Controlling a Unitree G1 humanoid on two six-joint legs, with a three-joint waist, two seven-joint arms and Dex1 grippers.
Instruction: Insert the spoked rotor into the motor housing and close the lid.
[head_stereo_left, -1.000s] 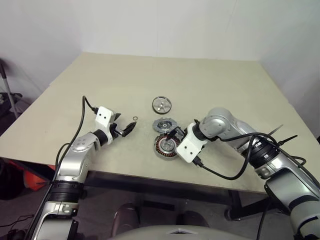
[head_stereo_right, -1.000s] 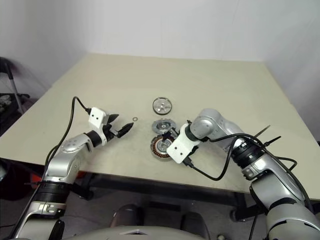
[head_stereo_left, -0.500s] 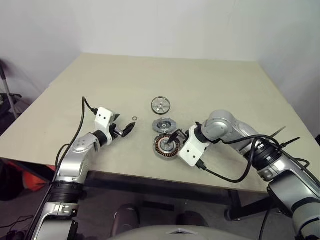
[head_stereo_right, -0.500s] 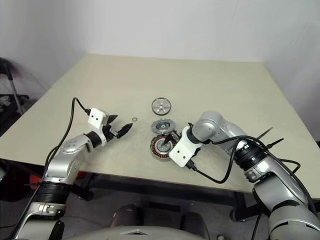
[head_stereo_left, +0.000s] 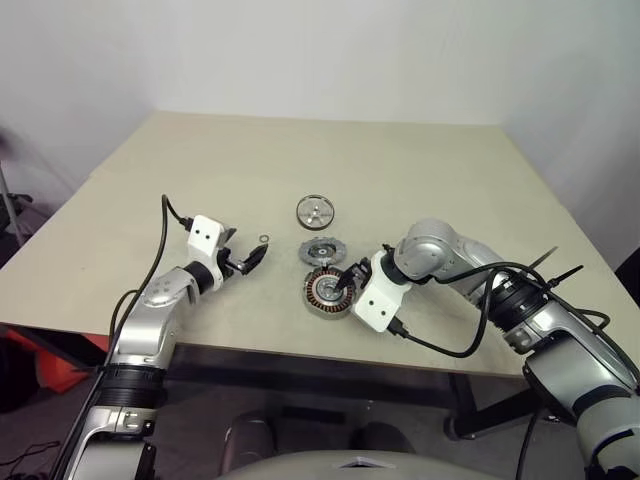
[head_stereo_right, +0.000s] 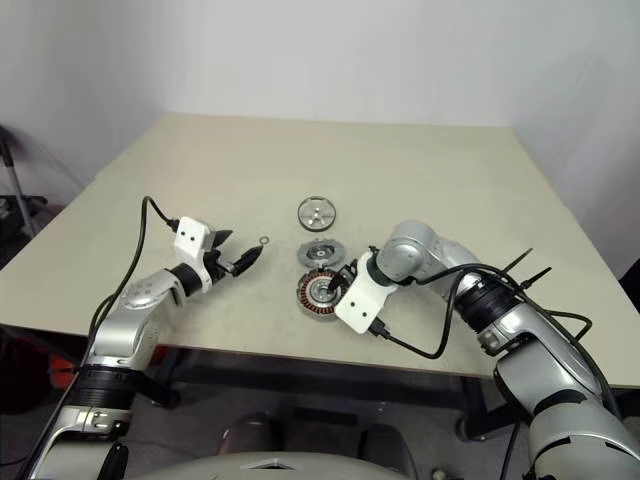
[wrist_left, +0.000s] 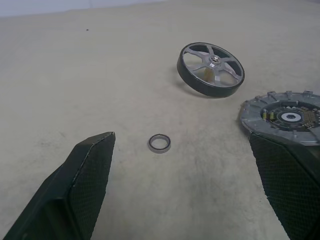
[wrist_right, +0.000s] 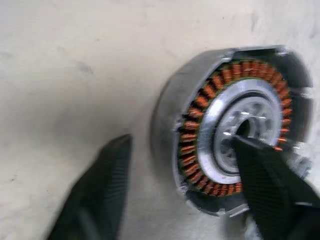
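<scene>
Beige counter against white walls carries one spoked rotor farthest out, one lid in the middle and one motor housing nearest, in a row, plus one small ring. That rotor looks stiff, smooth-rimmed metal; grasping across its dark rim seems safest. Over the housing, the right gripper has its jaws part-spread astride the wall, not clamped. Beside the ring, the left gripper has its jaws wide apart, empty.
</scene>
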